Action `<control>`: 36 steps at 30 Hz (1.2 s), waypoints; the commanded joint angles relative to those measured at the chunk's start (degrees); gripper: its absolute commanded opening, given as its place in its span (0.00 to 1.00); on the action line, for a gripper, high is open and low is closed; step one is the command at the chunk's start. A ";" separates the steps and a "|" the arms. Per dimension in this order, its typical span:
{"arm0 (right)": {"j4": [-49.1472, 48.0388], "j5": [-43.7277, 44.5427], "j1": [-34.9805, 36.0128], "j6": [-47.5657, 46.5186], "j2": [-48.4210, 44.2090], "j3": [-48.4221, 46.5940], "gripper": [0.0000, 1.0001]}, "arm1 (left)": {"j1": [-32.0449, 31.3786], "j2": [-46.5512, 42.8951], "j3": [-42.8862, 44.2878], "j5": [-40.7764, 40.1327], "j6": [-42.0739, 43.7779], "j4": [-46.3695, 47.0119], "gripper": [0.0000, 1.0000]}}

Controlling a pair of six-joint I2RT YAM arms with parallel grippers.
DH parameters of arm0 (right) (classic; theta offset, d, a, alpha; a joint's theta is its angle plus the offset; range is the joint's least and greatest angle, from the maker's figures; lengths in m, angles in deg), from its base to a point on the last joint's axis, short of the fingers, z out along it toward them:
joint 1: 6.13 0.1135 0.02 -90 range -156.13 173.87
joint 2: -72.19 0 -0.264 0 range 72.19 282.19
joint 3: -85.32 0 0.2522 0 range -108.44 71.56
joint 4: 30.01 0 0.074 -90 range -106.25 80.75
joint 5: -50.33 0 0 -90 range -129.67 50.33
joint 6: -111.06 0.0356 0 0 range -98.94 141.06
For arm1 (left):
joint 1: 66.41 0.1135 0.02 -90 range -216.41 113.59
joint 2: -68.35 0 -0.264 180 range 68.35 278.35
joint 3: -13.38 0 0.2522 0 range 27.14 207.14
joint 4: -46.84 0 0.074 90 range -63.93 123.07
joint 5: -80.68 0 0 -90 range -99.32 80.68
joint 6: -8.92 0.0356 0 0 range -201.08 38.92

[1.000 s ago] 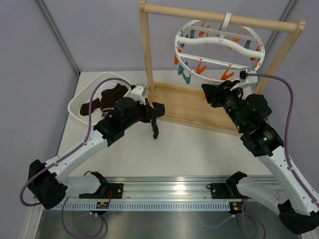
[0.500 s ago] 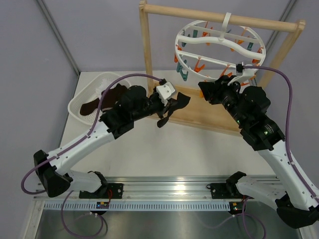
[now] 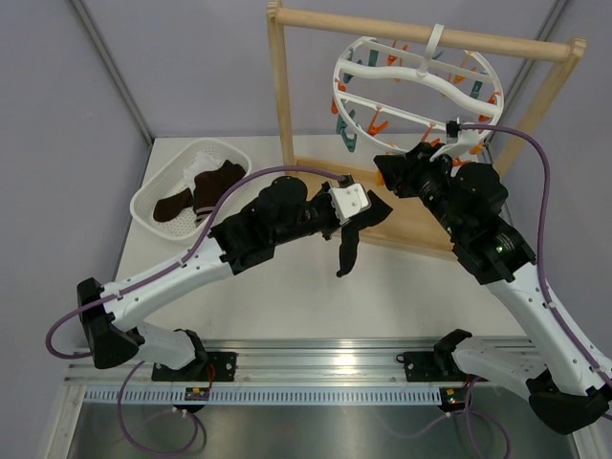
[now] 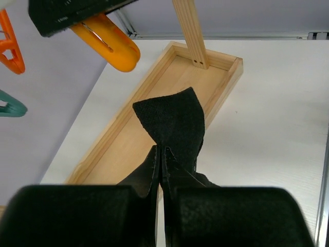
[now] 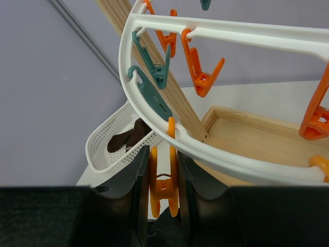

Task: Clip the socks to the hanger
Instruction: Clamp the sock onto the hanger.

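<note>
My left gripper [image 3: 358, 216] is shut on a black sock [image 3: 348, 251], which hangs down from it over the table beside the stand's wooden base. In the left wrist view the sock [image 4: 172, 121] sticks out past my closed left gripper [image 4: 162, 154]. The white ring hanger [image 3: 413, 84], with orange and teal clips, hangs from the stand's top bar. My right gripper [image 3: 386, 174] is shut on an orange clip [image 5: 163, 177] hanging from the hanger ring [image 5: 231, 159]. That clip [image 4: 105, 43] shows just above the held sock. More dark socks [image 3: 203, 186] lie in the basket.
A wooden frame stand [image 3: 281, 105] with a tray base [image 3: 421, 225] stands at the back of the table. A white mesh basket [image 3: 151, 208] sits at the left; it also shows in the right wrist view [image 5: 105, 146]. Grey walls enclose the table.
My left arm has swung right and forward with the black sock, from beside the stand's left post to just below my right gripper. My right gripper shifted slightly left on the clip.
</note>
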 commanded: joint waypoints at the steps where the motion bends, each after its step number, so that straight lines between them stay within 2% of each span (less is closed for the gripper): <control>1: -2.73 -6.30 0.36 -2.16 -0.59 2.54 0.00 | -0.06 0.03 2.95 -1.48 2.95 2.48 0.00; 8: -6.33 -10.52 0.36 -7.18 -1.29 5.79 0.00 | -0.05 0.29 4.18 0.19 3.83 1.60 0.00; 18: -7.39 -11.13 0.36 -5.60 -0.94 6.85 0.00 | -0.06 1.08 4.53 -0.95 4.09 3.10 0.00; 27: -9.33 -18.95 0.45 -10.16 -1.29 8.43 0.00 | -0.06 1.70 5.85 1.24 7.43 0.90 0.00; 36: -6.52 -26.24 0.36 -15.09 -0.15 6.32 0.00 | 0.03 2.57 8.22 3.71 12.26 -4.02 0.00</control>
